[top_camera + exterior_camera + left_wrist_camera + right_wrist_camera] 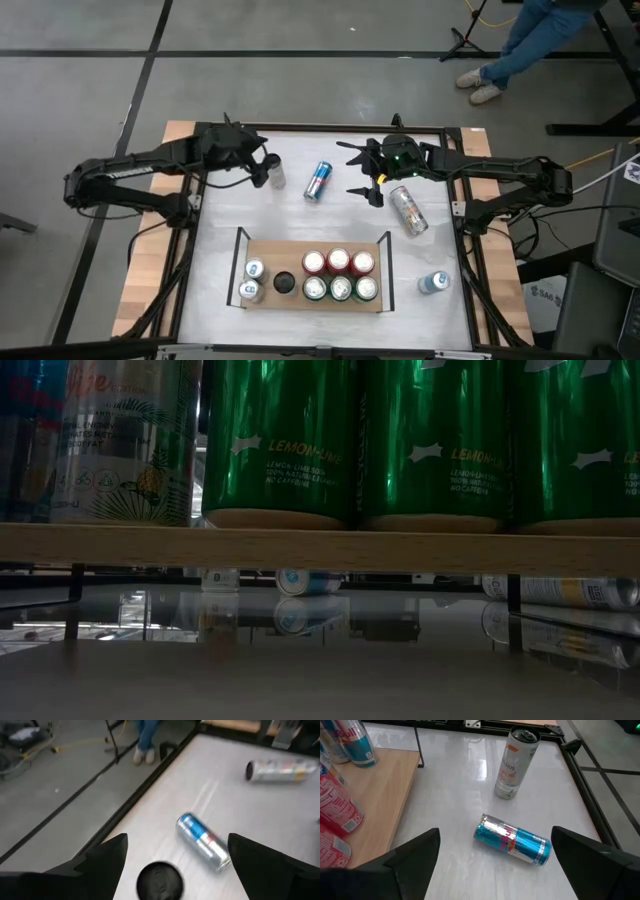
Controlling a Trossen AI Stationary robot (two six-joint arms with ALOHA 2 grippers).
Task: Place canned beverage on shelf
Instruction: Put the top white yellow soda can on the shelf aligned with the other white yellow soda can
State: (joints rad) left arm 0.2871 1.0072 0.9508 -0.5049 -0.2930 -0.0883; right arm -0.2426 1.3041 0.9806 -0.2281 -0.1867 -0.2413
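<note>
Green cans (280, 440) reading "LEMONLIME" sit right up front on the shelf (320, 548), mid-table near edge. Left tool (270, 168) hangs open over a dark-topped can (160, 881); right tool (362, 170) gapes empty, blue-silver can (318, 181) lying between them.

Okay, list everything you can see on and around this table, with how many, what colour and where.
Light-brown wooden shelf: one, near side of the white tabletop.
Red cans: three, shelf's back row.
Green cans: three, shelf's front row.
Black can: one, mid-shelf.
Silver-blue cans: two, shelf's left end.
Blue-silver can: one, lying between the grippers.
Silver can: one, lying right of centre.
Pale upright can: one, at the left gripper.
Light-blue upright can: one, right of the shelf.
Person's legs: blue jeans, floor beyond the table.
Left gripper: open.
Right gripper: open.
</note>
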